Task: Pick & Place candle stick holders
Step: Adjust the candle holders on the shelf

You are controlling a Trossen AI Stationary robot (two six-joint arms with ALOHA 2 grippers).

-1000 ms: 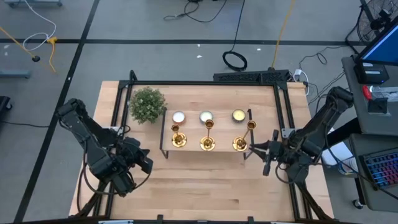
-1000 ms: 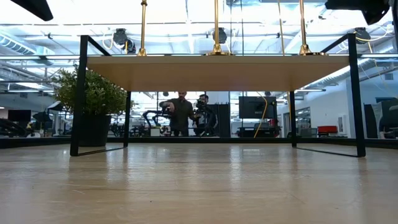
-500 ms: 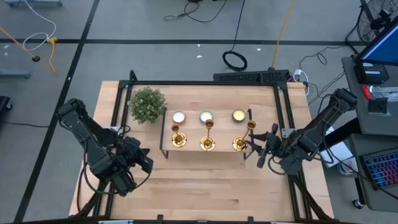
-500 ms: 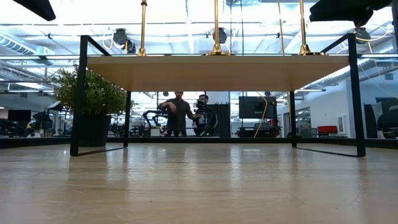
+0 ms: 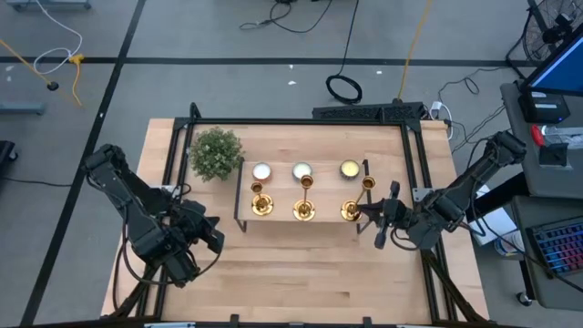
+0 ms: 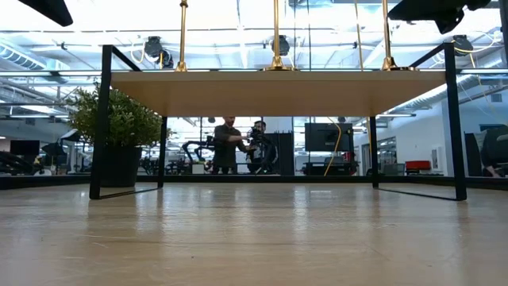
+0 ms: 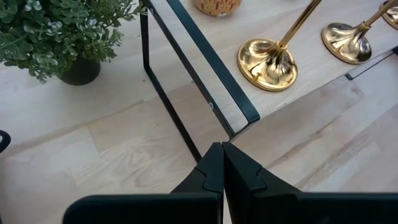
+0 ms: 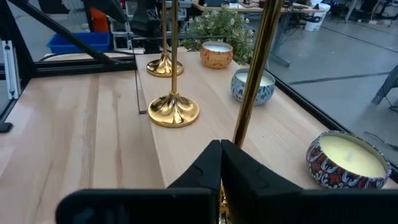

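the right gripper [image 5: 375,219] has been moved only slightly over the last second and now sits just beside the rightmost of the candle stick holders [image 5: 352,210], at the right end of the small raised shelf [image 5: 282,221]. its fingers, which were seen parted half a second ago, are now closed. in the right wrist view the closed fingertips meet just below the gold stem [image 8: 254,71], which rises right in front of them; whether the stem is actually clamped between them cannot be told, and the jaws look fully closed on themselves. this is judged to mean either a first grasp on the rightmost holder or a closure that missed it, so the pick is at most just begun and no holder has been lifted.

the left gripper [image 7: 222,163] is held closed and empty off the shelf's front left corner, near the potted plant [image 5: 217,152].

all three holders stand upright in a row along the shelf's front edge, well apart from one another. each is polished brass with a round flared base [image 7: 268,63] and a thin straight stem; bright reflections are carried on the bases. three tealight candles [image 5: 301,170] are set behind them along the back edge.
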